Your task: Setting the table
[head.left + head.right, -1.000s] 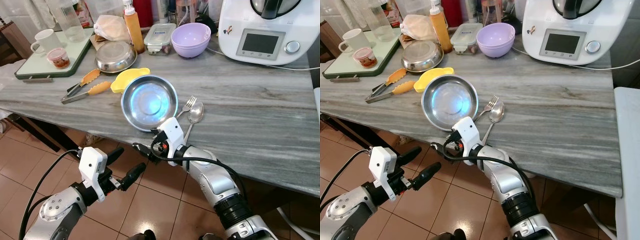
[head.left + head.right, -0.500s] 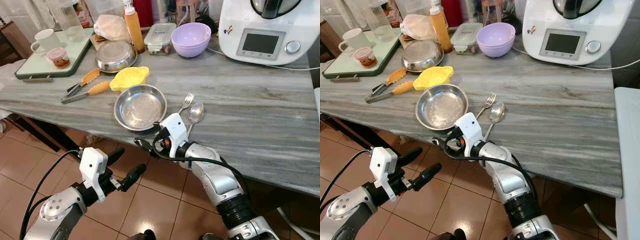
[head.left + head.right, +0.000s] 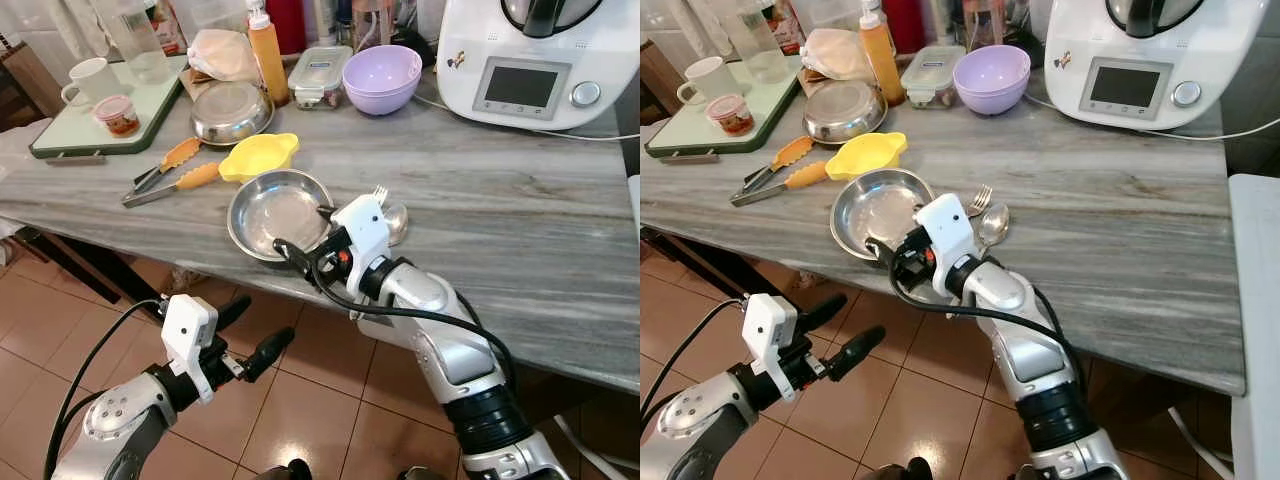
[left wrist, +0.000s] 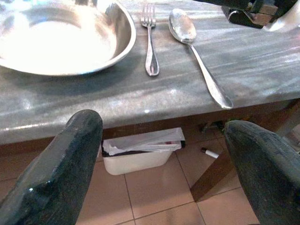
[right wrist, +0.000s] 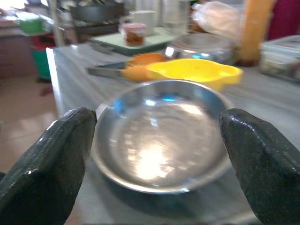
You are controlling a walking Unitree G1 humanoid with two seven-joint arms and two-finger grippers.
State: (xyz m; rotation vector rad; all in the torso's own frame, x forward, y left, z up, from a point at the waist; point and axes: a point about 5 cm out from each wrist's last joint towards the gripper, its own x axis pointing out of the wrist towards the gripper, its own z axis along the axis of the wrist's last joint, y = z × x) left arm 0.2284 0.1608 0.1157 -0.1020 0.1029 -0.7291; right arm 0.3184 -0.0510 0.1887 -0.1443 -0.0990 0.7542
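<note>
Steel plate (image 3: pixel 278 212) near grey marbled tabletop (image 3: pixel 520 210) edge, fork (image 4: pixel 150 42) and spoon (image 4: pixel 197 51) beside it, right tool (image 3: pixel 303 240) spread above plate, left tool (image 3: pixel 250 335) spread over brown floor tiles (image 3: pixel 300 380), no legible writing

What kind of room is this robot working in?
Most likely a home kitchen: a stone-look counter holds a white cooking machine, a lavender bowl and a steel plate beside a fork and spoon.

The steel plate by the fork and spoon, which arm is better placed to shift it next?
The right. The right gripper hangs open at the steel plate's near rim, above the table. The left gripper is open too, but out beyond the table edge.
</note>
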